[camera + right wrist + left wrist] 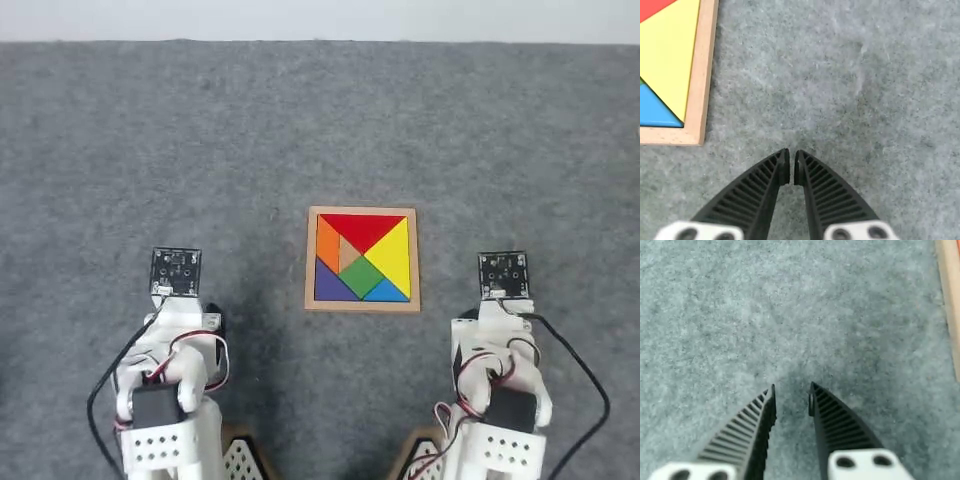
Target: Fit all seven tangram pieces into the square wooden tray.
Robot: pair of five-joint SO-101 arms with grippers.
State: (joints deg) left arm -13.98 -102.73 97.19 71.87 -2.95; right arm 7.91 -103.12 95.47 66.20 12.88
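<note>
Left tool (792,386) slightly parted, empty, over carpet (790,300); right tool (792,151) closed, empty, near tray (707,75) corner.

One tray (362,212), six coloured pieces (360,228) and two grippers (791,390)

Pale wooden tray (362,307) on rough, matt grey felt-like cloth (200,130).

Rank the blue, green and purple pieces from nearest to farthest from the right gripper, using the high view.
1. The blue piece, in the tray corner nearest the right gripper.
2. The green piece, toward the tray's middle.
3. The purple piece, on the tray's far side.
</note>
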